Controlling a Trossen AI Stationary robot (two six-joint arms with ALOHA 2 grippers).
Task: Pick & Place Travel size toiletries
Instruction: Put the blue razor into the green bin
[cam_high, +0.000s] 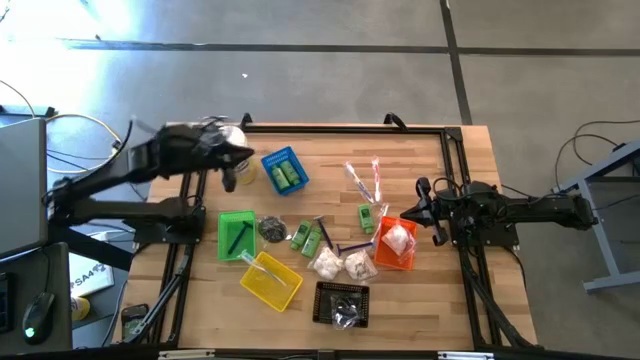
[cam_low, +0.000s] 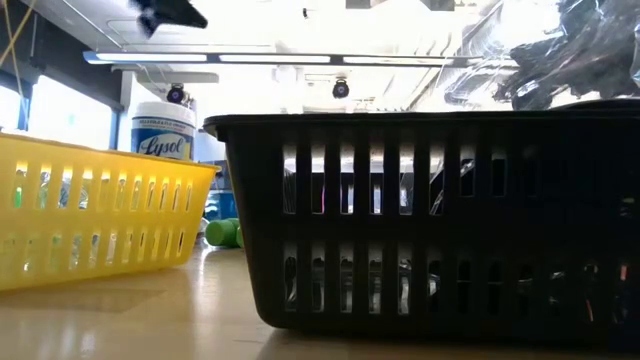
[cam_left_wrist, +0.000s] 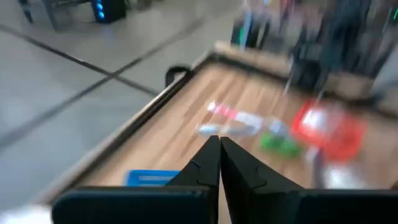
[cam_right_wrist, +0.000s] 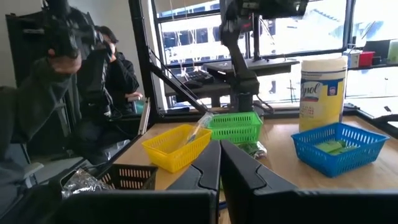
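Left tool (cam_high: 243, 152) beside blue-basket bottles (cam_high: 287, 176)

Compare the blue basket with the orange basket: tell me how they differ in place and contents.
The blue basket sits at the far left of the table near the left gripper; the orange basket sits on the right, close to the right gripper. The blue basket holds green bottles; the orange basket holds a white puffy packet. Both are small slotted plastic baskets.

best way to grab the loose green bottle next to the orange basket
Grip the green bottle across its narrow sides at mid-body, coming straight down from above. It lies flat on the table, and the orange basket crowds one side, so a low approach looks blocked. The right gripper is nearest.
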